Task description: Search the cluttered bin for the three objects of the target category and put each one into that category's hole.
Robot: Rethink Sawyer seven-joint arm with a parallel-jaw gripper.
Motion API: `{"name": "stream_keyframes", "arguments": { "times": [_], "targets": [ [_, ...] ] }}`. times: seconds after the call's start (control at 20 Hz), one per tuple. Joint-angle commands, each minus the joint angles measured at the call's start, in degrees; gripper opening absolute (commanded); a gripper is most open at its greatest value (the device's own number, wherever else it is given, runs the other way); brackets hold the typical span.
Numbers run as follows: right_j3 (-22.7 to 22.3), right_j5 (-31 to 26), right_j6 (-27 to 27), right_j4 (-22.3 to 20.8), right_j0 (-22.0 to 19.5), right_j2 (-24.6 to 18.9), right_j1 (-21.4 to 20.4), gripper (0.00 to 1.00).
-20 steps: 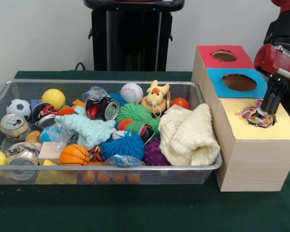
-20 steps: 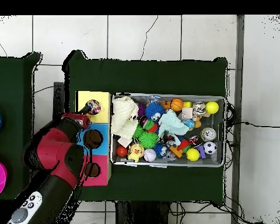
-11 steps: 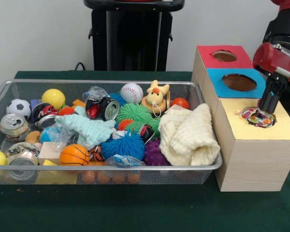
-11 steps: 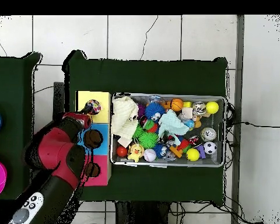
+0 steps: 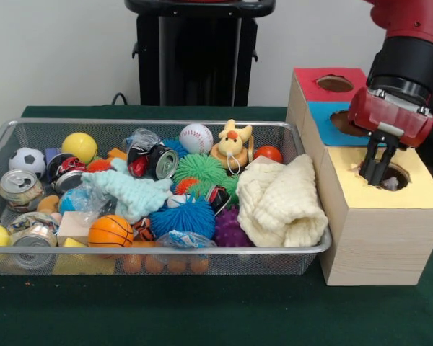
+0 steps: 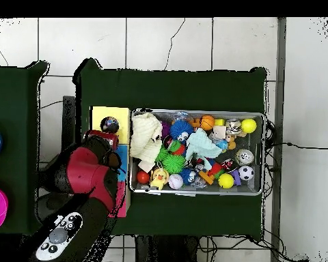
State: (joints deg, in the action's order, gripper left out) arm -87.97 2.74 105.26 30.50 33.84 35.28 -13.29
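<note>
Red and black, the arm (image 5: 408, 65) comes down at the right of the front view and ends in the tool (image 5: 376, 175), whose two dark fingers (image 5: 383, 155) stand slightly apart with nothing between them; the tips reach down into the hole (image 5: 392, 177) in the yellow-topped box (image 5: 379, 223); inside that hole a small pale scrap of something shows, too little to name. Behind the yellow box stand a blue-topped box (image 5: 325, 115) and a red-topped box (image 5: 314, 83), each with its own dark hole; the arm covers part of the blue one. Beside the boxes a wire mesh bin (image 5: 7, 137) sits on the green surface (image 5: 202, 310), crowded with things: a cream knitted cloth (image 5: 281, 202) at the end nearest the boxes, a yellow plush toy (image 5: 232, 143), a baseball (image 5: 196, 138), a green spiky ball (image 5: 199, 169), a blue spiky ball (image 5: 184, 216), a small basketball (image 5: 110, 231), a yellow ball (image 5: 80, 146), a soccer ball (image 5: 27, 161), a crushed can (image 5: 154, 160) and a pale teal cloth (image 5: 133, 191). From overhead, the arm (image 6: 85, 184) lies across the red and blue boxes, and the yellow box (image 6: 98, 116) shows its hole (image 6: 109, 123) dark.
</note>
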Motion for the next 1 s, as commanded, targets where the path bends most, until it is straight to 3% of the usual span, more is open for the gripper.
{"name": "stream_keyframes", "arguments": {
  "times": [0.05,0.3,0.65,1.0],
  "targets": [
    [-8.0,6.5,15.9,-2.7,-6.2,-15.9,1.3,0.00],
    [-7.9,11.5,15.1,-8.5,-11.0,-23.5,-0.7,0.00],
    [-7.8,12.9,13.3,-12.6,-14.5,-28.1,-1.7,0.00],
    [-8.4,6.9,10.8,-9.0,-11.9,-24.9,-3.8,0.00]
  ]
}}
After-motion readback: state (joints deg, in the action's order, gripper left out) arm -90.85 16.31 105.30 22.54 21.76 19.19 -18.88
